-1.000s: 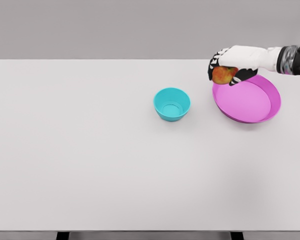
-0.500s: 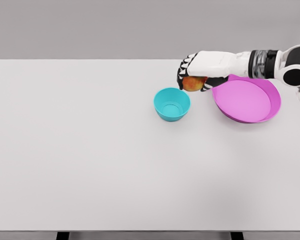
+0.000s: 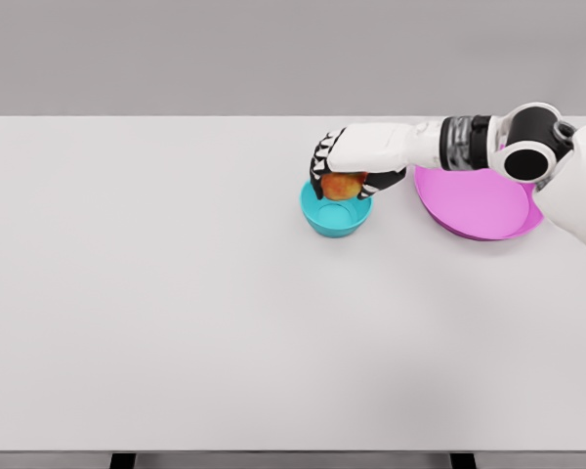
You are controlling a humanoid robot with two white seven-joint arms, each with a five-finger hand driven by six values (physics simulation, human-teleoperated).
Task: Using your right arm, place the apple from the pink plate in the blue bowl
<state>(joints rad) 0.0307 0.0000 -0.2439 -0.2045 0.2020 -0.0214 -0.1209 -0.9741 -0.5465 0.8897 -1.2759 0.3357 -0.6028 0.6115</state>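
My right hand [image 3: 344,174] comes in from the right edge and is shut on a red-yellow apple [image 3: 343,186]. It holds the apple just over the back half of the blue bowl [image 3: 335,216], partly hiding the bowl's far rim. The pink plate [image 3: 481,203] lies to the right of the bowl with nothing on it, and my forearm crosses its back edge. The left arm does not show.
The white table [image 3: 176,313] stretches wide to the left and front of the bowl. A grey wall stands behind the table's far edge.
My right hand has carried the apple leftward from above the pink plate's back left rim to over the blue bowl, and more of the arm has come into view.
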